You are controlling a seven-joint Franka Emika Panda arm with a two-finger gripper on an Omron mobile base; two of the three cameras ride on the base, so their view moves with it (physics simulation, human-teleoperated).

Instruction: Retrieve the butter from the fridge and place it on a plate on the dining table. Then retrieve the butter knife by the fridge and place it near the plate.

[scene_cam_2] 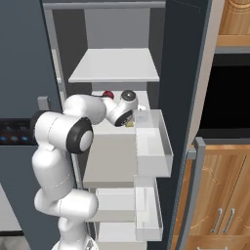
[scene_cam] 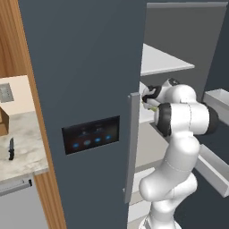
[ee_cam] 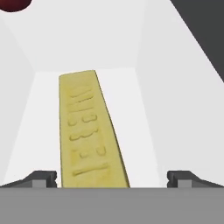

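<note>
With the jaws standing fully spread and holding nothing, the main risk I see is a lopsided close: in the hand view the left fingertip (ee_cam: pixel 43 178) sits just beside the butter (ee_cam: pixel 89 131), while the right one stands well apart from it, so the stick is off-centre toward the left of the gripper (ee_cam: pixel 112 179). If the fingers shut from here, my guess is the left pad meets it first and shoves or skews it across the white shelf (ee_cam: pixel 131 113) before the right one arrives, or clips a corner instead of the flats. The butter also runs lengthwise away from the hand, slightly angled, so a shallow reach would catch only its near end and it could pivot out on lift. A dark red item (ee_cam: pixel 13 4) sits at the far corner, well clear. Left base view shows the fridge (scene_cam: pixel 85 89) with its right door open, the arm reaching inside, and the butter knife (scene_cam: pixel 11 149) on the counter beside it. Right base view shows the door bins (scene_cam_2: pixel 154 146) close to the wrist; a wide retreat could bump them.
</note>
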